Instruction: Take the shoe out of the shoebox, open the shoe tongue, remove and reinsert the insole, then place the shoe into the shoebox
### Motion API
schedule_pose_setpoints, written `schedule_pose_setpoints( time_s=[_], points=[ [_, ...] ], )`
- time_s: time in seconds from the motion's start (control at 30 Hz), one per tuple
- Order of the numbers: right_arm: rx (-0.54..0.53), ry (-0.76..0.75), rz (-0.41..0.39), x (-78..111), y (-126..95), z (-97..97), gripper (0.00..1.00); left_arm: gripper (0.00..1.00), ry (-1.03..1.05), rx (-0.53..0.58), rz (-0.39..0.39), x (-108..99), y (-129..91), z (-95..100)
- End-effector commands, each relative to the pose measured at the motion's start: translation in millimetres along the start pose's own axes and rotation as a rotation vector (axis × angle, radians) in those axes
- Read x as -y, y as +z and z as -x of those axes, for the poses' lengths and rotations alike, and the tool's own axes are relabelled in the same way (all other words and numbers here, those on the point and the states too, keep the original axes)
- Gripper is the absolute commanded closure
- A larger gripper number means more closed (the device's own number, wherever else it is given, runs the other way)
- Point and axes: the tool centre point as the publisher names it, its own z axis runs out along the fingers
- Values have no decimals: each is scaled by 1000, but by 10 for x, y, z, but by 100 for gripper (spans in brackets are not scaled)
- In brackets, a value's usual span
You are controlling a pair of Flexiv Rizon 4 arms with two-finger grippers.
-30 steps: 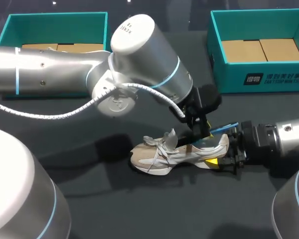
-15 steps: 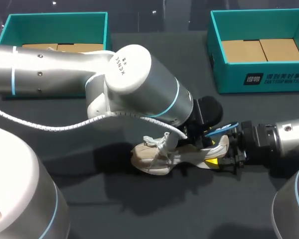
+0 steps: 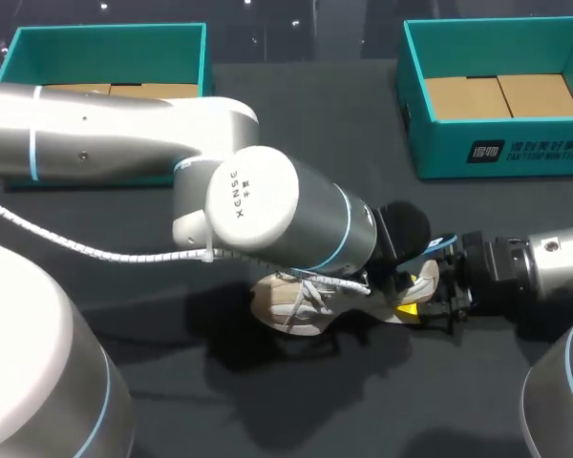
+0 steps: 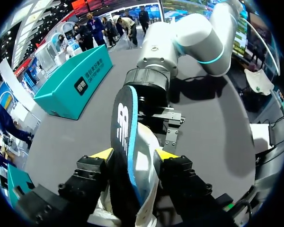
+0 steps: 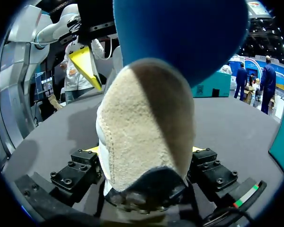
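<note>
A beige and white shoe (image 3: 291,307) stands on its sole on the dark table, mostly hidden under my left arm (image 3: 267,210). My right gripper (image 3: 422,303) is shut on its heel (image 5: 144,142), fingers pressed to both sides. A black insole with a blue edge (image 4: 124,137) stands up out of the shoe's opening between the yellow tips of my left gripper (image 4: 134,154), which is open around it and the white collar. The insole's blue end (image 5: 180,33) fills the space above the heel in the right wrist view.
A teal shoebox (image 3: 497,157) with a cardboard bottom stands at the back right. A second teal box (image 3: 105,38) stands at the back left, behind my left arm. Bare dark table lies in front of the shoe.
My left arm has swung down and forward over the shoe, hiding most of it. Its fingers have spread apart. The insole still sticks out of the shoe. The right arm has kept still.
</note>
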Motion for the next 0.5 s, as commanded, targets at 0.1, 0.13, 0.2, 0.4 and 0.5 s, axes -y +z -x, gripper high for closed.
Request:
schedule_pose_setpoints(
  time_s=[0.1, 0.13, 0.2, 0.4, 0.5],
  points=[
    [1, 0, -5, -6, 9, -8, 100, 47, -5, 28, -11, -16, 50, 9],
    [1, 0, -5, -6, 9, -8, 100, 47, -5, 25, -14, -21, 53, 20],
    [1, 0, -5, -6, 9, -8, 100, 47, -6, 22, -19, -32, 58, 40],
    [1, 0, -5, -6, 9, -8, 100, 51, 4, 11, -32, -74, 68, 81],
    [1, 0, -5, -6, 9, -8, 100, 51, 10, 7, -33, -91, 82, 97]
  ],
)
